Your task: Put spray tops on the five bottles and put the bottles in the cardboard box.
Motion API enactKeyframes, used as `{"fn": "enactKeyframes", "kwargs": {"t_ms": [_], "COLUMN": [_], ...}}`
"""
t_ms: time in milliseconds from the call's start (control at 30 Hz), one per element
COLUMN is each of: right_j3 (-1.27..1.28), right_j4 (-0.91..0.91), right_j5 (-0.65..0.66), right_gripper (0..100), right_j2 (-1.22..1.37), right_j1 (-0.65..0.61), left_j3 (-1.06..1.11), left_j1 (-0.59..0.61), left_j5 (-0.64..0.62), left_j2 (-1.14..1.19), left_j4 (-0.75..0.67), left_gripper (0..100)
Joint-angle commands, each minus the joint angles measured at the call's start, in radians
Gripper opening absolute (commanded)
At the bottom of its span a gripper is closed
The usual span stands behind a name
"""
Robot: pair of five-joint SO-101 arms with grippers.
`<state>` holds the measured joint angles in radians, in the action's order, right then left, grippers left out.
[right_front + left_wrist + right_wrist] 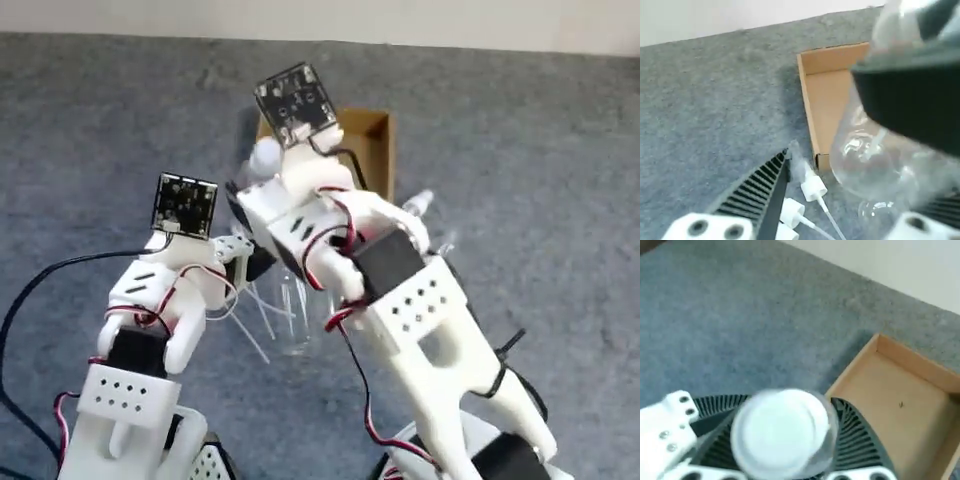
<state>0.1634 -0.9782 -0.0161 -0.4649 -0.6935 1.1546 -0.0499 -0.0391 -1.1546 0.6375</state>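
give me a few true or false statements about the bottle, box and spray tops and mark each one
1. The right hand grips a bottle. True.
2. The box is full of bottles. False: the part in view is empty.
3. Spray tops lie on the carpet near the box. True.
4. The left hand holds a spray top. False: it is open, and the tops lie loose on the carpet.
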Motion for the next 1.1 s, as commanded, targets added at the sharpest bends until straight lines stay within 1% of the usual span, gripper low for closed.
{"fn": "enactKeyframes", "kwargs": {"t_ms": [0,67,133,267,333,467,667,867,1067], "right_j3": [0.002,0.001,-0.001,-0.047,-0.102,-0.283,-0.518,-0.661,-0.822], "right_j4": [0.122,0.214,0.291,0.466,0.509,0.518,0.516,0.515,0.412], "right_j5": [0.025,0.026,0.026,0.028,0.029,0.029,0.029,0.028,0.028], "right_gripper": [0.3,0.3,0.3,0.3,0.3,0.3,0.3,0.3,0.3], "right_j2": [-0.021,0.031,0.11,0.305,0.41,0.615,0.837,0.987,1.104], "right_j1": [0.101,0.153,0.186,0.214,0.216,0.222,0.262,0.271,0.272], "left_j3": [-0.001,0.001,0.001,0.001,0.001,0.001,0.001,0.001,0.001], "left_j1": [0.018,0.027,0.076,0.176,0.199,0.214,0.223,0.219,0.219], "left_j5": [0.009,0.008,0.003,0.003,0.002,-0.052,-0.055,-0.055,-0.055], "left_j2": [-0.001,-0.001,-0.001,-0.001,-0.001,0.004,0.005,0.005,0.005], "left_j4": [-0.018,-0.018,-0.018,-0.023,-0.023,-0.023,-0.023,-0.023,-0.023], "left_gripper": [33,32,30,13,8,7,7,7,7]}}
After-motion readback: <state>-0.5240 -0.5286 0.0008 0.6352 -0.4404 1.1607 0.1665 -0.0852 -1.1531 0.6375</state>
